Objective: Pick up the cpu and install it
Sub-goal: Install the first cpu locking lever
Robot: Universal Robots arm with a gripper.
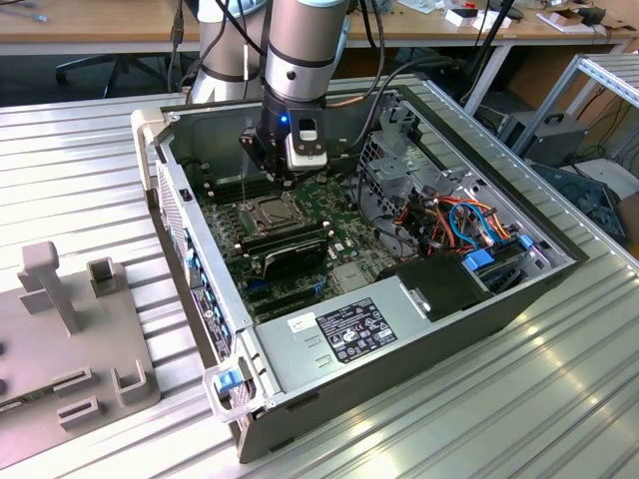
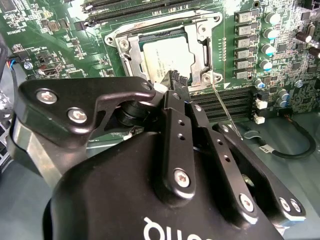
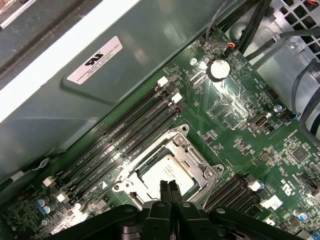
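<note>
The gripper point(image 3: 169, 189) hung low inside the open computer case point(image 1: 329, 344), directly over the CPU socket point(image 3: 167, 172) on the green motherboard point(image 3: 235, 125). The cpu point(image 3: 161, 173) lay flat in the socket, its dull silvery face up, framed by the hinged metal frame point(image 2: 202, 45). In both wrist views the jaws stood pressed together, tips touching or nearly so, with nothing between them. Their tips sat just above the near edge of the cpu point(image 2: 167, 59); whether they touched it could not be told.

Long black memory slots point(image 3: 127, 137) ran beside the socket, between it and the case wall. In the exterior view the arm point(image 1: 305, 50) came down from above, the case lay on its side on the ribbed metal counter point(image 1: 80, 170), and a grey fixture block point(image 1: 65, 334) sat at the exterior view's left, well apart from the case.
</note>
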